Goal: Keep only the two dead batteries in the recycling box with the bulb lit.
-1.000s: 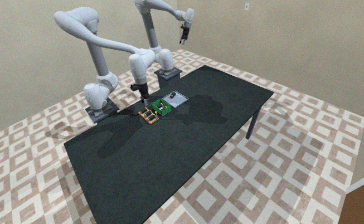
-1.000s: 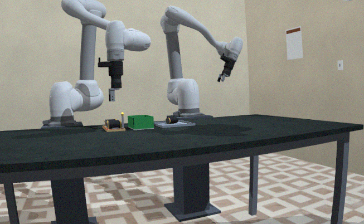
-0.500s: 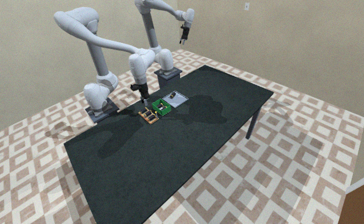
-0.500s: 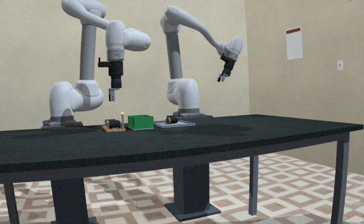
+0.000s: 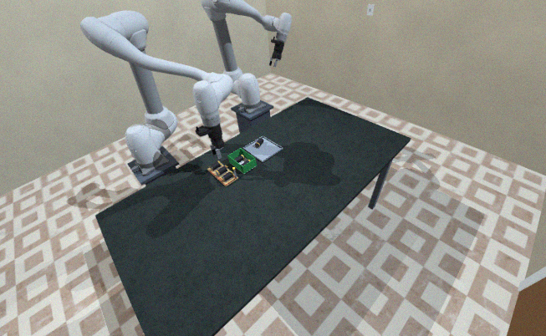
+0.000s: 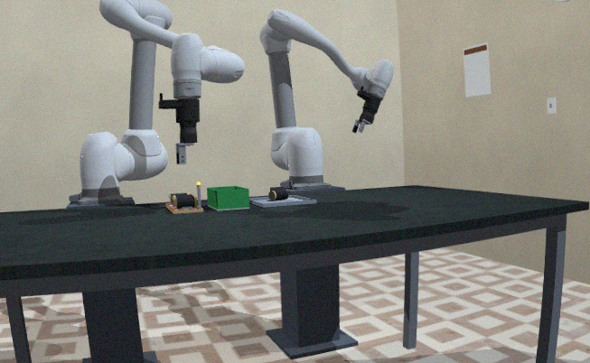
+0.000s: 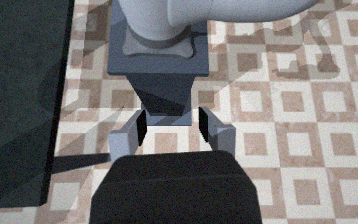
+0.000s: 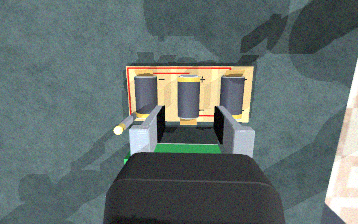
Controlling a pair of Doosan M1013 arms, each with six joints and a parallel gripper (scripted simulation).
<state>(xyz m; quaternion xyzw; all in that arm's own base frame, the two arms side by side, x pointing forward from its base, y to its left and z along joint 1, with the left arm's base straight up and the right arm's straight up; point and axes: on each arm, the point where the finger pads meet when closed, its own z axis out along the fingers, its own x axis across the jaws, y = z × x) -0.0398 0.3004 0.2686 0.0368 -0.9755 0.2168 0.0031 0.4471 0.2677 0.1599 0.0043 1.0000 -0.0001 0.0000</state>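
Observation:
My right gripper (image 5: pixel 216 154) (image 6: pixel 181 155) (image 8: pixel 189 117) is open and empty, above the wooden holder board (image 6: pixel 184 210) (image 8: pixel 168 100). Three dark batteries lie in the board: left (image 8: pixel 145 92), middle (image 8: pixel 188 97) and right (image 8: pixel 232 95). The middle one has its gold band at the top of the right wrist view, the outer two at the bottom. The bulb (image 5: pixel 233 168) (image 6: pixel 198 183) (image 8: pixel 118 130) looks bright yellow. The green box (image 5: pixel 247 168) (image 6: pixel 228 199) (image 8: pixel 186 148) stands upright with batteries inside. My left gripper (image 5: pixel 273 63) (image 6: pixel 359 127) (image 7: pixel 172 119) is open and empty, high beyond the table.
A grey tray (image 5: pixel 267 154) (image 6: pixel 304 202) stands beside the box, with one battery (image 5: pixel 259 143) (image 6: pixel 279 194) lying on it. The box stands close between board and tray. The bulb's post rises at the board's corner, near the box.

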